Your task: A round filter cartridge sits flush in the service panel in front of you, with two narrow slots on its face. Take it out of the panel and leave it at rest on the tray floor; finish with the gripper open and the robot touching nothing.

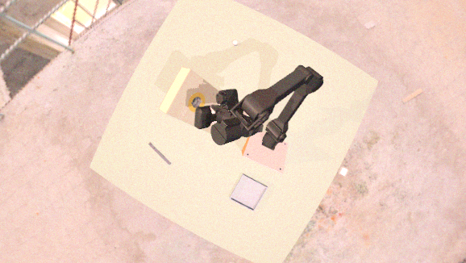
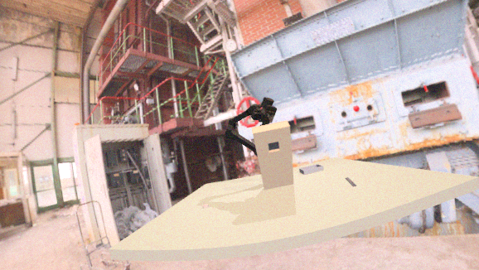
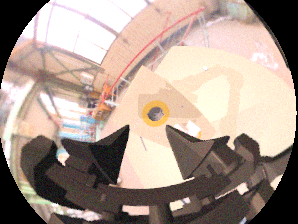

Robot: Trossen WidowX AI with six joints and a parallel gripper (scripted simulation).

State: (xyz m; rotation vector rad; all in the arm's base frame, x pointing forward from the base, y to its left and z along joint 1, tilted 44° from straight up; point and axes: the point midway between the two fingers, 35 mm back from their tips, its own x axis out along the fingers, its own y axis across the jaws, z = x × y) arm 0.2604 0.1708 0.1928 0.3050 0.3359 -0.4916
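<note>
The service panel (image 1: 180,104) (image 2: 277,170) (image 3: 131,95) stands on the table. A yellow ring (image 1: 191,108) (image 3: 145,114) surrounds its round opening (image 1: 196,102) (image 3: 156,114), mottled dark grey inside; I cannot tell whether the cartridge is in there. The gripper (image 1: 213,107) (image 3: 148,127) is open in front of the panel face, its tips just short of the ring in the wrist view, with nothing visible between them. The square grey tray (image 1: 249,191) (image 2: 312,169) lies on the table away from the panel, with nothing visible on its floor. No loose cartridge is visible.
A thin grey bar (image 1: 160,153) (image 2: 350,181) lies on the table. A pale pink plate (image 1: 268,157) with an orange edge lies under the arm base. A small white disc (image 1: 235,43) is beyond the panel. A pale patch (image 3: 192,128) shows right of the ring in the wrist view.
</note>
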